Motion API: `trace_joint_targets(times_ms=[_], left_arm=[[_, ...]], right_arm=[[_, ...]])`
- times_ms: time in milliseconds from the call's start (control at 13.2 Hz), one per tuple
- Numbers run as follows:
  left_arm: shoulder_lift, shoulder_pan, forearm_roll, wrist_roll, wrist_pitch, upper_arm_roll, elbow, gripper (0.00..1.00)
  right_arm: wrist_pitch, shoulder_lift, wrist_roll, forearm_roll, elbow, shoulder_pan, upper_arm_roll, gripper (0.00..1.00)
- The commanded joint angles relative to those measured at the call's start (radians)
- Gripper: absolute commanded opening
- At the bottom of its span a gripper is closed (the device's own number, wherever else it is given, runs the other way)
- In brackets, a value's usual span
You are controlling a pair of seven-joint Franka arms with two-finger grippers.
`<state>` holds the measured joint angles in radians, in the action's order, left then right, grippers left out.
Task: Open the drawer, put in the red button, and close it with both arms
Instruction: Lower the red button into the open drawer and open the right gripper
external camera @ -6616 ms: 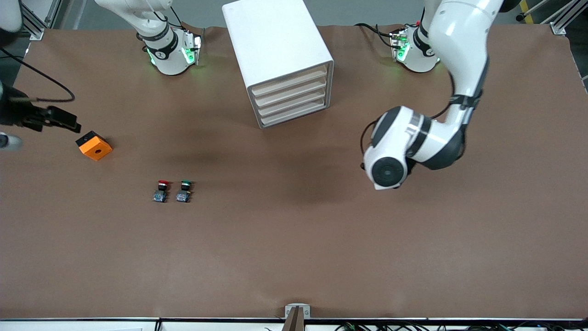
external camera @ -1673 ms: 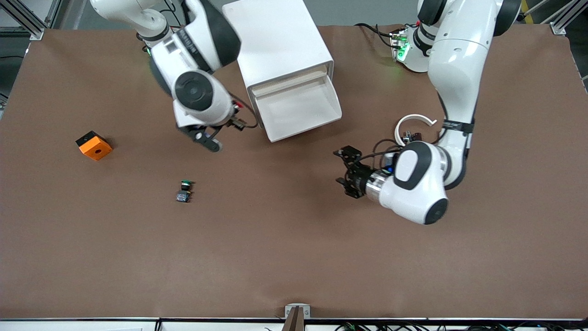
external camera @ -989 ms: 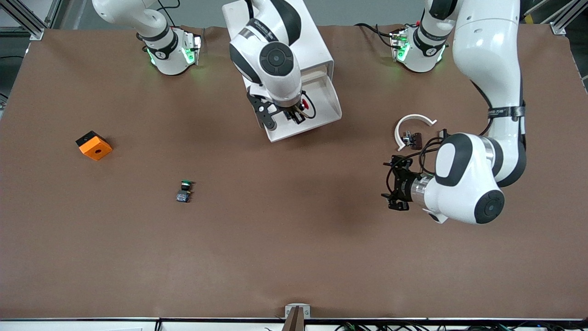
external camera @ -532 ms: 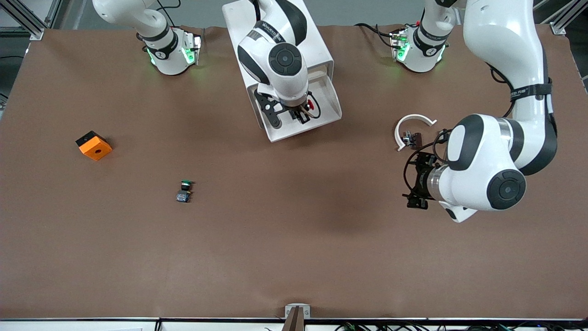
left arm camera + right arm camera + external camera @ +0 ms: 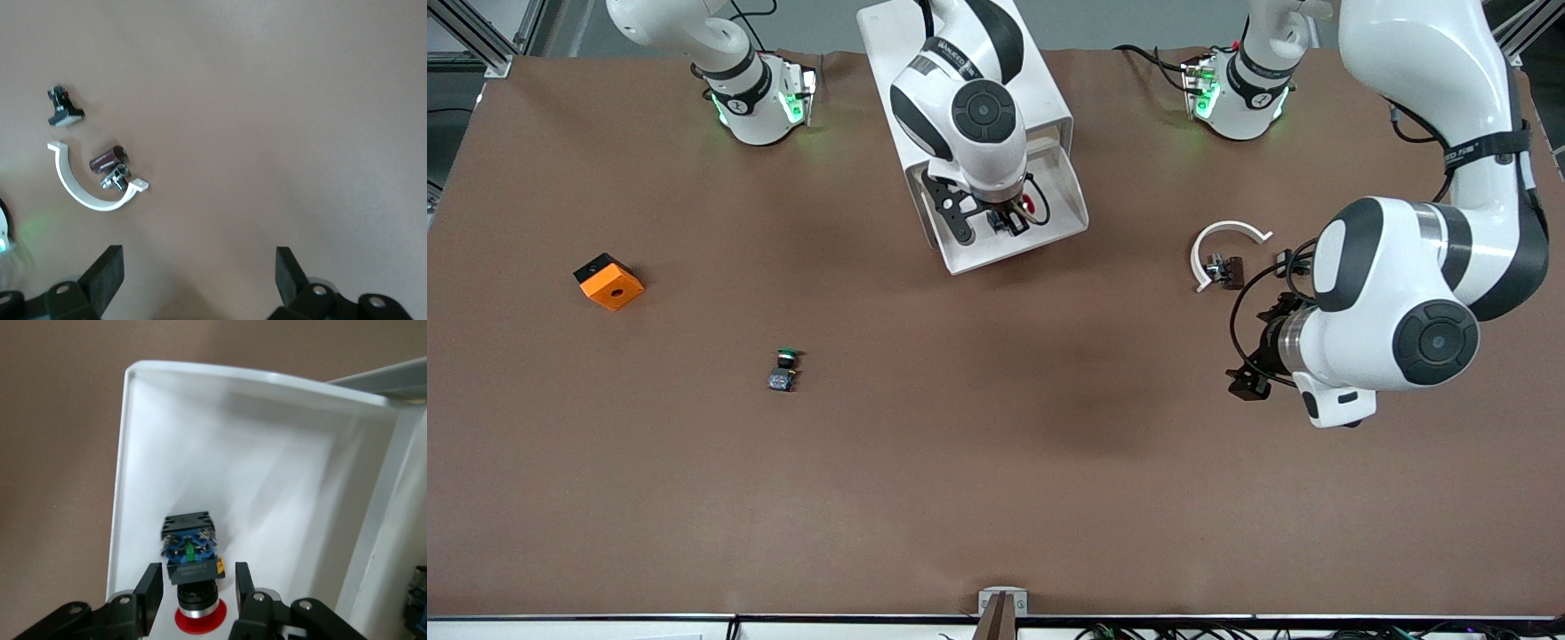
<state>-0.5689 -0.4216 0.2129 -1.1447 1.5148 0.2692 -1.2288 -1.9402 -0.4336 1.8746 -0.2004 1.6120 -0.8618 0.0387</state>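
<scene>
Red button (image 5: 197,608) between right end effector (image 5: 197,585) fingers over drawer (image 5: 127,453).

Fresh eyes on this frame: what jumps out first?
The right gripper sits over the open white drawer, jaws either side of the red button, whose body lies in the drawer. The big left arm is moving, its left gripper open over bare table by a white curved clip. An orange block and green button lie toward the right arm's end.
</scene>
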Motion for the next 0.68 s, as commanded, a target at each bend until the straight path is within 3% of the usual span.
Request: trace_joint_targets(times_ms=[0,304,608], left_arm=[[0.034,-0.003,-0.026,0.110,-0.008,0.002,-0.023,1.00],[0.038,-0.009,-0.027,0.225,-0.002,-0.001,-0.029,1.00],[0.079,-0.019,-0.030,0.344,0.068,-0.007,-0.107,1.00]], right_arm=[[0.013,-0.005,0.014,-0.011,-0.015,-0.013,-0.013,0.98],[0.096,0.051,0.000,-0.016,-0.047,0.013,-0.019,1.00],[0.447,0.101,-0.104,-0.024,-0.237,0.151,-0.016,1.00]])
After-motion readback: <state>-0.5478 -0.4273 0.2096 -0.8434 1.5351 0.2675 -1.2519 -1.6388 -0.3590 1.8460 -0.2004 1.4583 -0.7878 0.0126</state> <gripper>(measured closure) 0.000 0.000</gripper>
